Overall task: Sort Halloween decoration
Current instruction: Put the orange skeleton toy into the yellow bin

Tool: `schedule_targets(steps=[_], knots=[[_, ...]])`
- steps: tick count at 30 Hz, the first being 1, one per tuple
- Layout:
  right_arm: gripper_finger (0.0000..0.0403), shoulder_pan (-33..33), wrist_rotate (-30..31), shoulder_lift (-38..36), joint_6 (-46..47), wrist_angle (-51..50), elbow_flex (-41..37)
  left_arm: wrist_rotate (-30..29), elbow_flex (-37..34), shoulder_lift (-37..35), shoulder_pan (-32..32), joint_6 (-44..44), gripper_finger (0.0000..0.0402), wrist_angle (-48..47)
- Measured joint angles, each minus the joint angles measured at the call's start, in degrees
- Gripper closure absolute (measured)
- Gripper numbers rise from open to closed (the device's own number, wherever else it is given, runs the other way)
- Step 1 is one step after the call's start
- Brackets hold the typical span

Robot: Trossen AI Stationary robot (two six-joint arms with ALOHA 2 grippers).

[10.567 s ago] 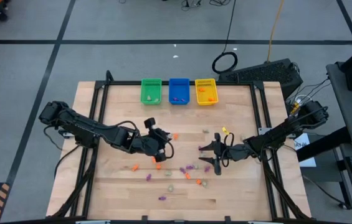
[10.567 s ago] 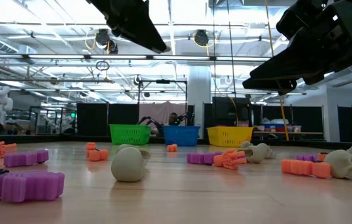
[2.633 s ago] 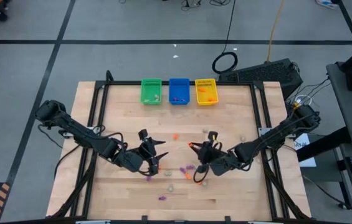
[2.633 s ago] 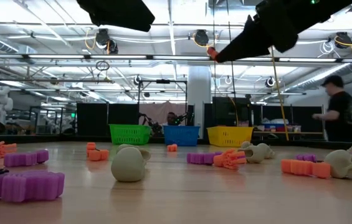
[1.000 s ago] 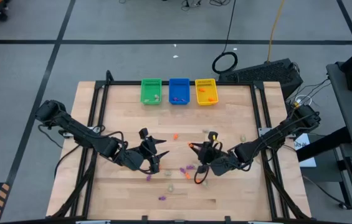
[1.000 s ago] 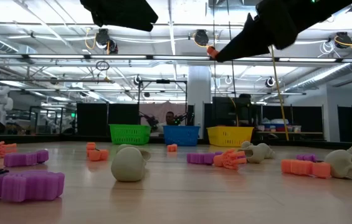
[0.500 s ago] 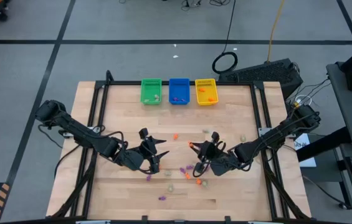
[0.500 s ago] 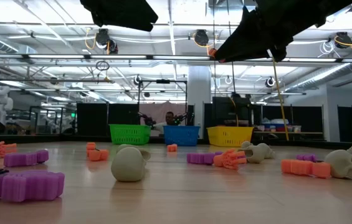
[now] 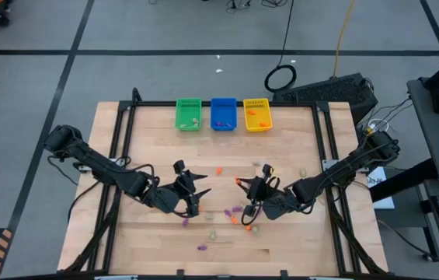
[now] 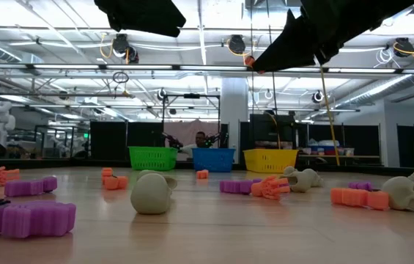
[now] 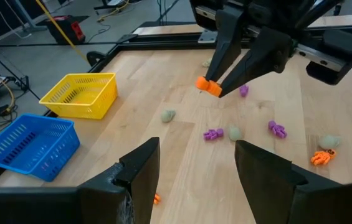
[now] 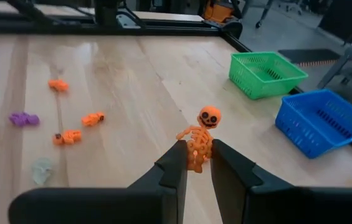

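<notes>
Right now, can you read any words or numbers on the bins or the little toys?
None: no words or numbers can be read anywhere.
The green bin, blue bin and yellow bin are plain.
The orange skeleton in the right gripper bears no writing.

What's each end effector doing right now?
Left end effector: open, empty, above the table.
Right end effector: shut on an orange skeleton, lifted off the table.

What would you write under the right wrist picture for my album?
Right gripper pinching an orange skeleton above the table, green bin and blue bin ahead.
</notes>
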Motion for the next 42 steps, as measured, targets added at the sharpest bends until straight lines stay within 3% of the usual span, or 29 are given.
schedule_targets(steps=[12,18,34,42], knots=[[0.0351,-0.75,0.07,0.0,-14.1,0.0,0.0,0.0,0.0,0.0,0.0,0.01,0.0194,0.0],[0.0351,-4.43,0.5,-0.02,-16.86,-1.22,0.0,0.0,0.0,0.0,0.0,0.01,0.0194,0.01],[0.0351,-29.16,-0.5,-0.02,-24.89,-3.92,0.0,0.43,0.0,0.0,0.0,0.01,0.0194,-0.28],[0.0351,-44.38,-13.51,-0.02,-25.07,-7.53,0.0,1.46,0.0,0.0,0.0,0.01,0.0194,-0.24]])
